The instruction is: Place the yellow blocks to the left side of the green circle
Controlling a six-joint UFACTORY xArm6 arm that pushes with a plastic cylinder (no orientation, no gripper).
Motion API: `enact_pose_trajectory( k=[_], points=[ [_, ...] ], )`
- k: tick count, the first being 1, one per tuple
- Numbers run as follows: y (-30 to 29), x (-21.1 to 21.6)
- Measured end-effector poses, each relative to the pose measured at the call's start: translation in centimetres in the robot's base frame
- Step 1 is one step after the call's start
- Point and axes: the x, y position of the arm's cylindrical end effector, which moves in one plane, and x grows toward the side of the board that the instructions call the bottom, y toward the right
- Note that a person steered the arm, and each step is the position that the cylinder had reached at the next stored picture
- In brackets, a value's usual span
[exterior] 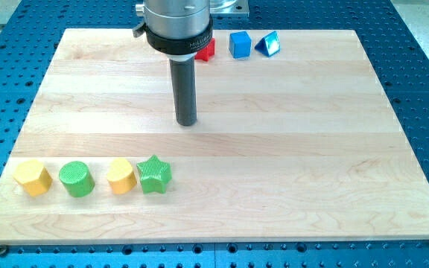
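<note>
A green circle block (76, 179) stands near the board's bottom left. A yellow hexagon block (33, 176) sits just to its left. A second yellow block (121, 176) sits to the circle's right, touching a green star block (155, 175). My tip (188, 122) is on the board above and to the right of this row, well apart from all the blocks.
At the view's top edge of the wooden board (289, 164) sit a red block (205, 49), partly hidden behind the rod's housing, a blue cube (240, 44) and a blue triangular block (267, 45). A blue perforated table surrounds the board.
</note>
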Motion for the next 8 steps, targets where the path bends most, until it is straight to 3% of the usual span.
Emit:
enact_pose_trajectory(
  k=[2,3,4,5,7,8],
  points=[
    [1.8,1.3],
    [11.8,3.8],
    [9.4,12.1],
    [3.7,14.4],
    [-3.8,10.8],
    [-4.8,14.9]
  ],
)
